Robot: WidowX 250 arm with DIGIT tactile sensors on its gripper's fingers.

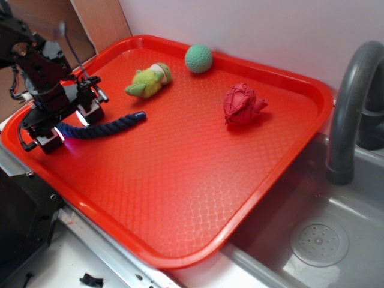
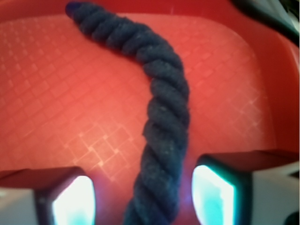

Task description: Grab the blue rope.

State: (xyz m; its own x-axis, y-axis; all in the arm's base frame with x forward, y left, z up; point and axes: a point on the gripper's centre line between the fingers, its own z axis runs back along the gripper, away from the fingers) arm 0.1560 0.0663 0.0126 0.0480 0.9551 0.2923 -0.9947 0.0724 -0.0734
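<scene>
The blue rope (image 1: 105,128), a thick navy twisted cord with a capped tip, lies curved on the red tray (image 1: 198,180) near its left side. My gripper (image 1: 67,128) is down over the rope's left end, open, one finger on each side of it. In the wrist view the blue rope (image 2: 164,117) runs up between the two glowing pads (image 2: 72,201), with a gap on both sides, and bends left toward its tip near the tray's (image 2: 56,93) far wall. My gripper (image 2: 143,199) straddles the cord without squeezing it.
On the tray's far part lie a yellow-green plush toy (image 1: 150,80), a green ball (image 1: 198,58) and a red knotted toy (image 1: 243,104). A grey sink (image 1: 324,240) with a curved faucet (image 1: 351,102) is at the right. The tray's raised rim is just behind the gripper.
</scene>
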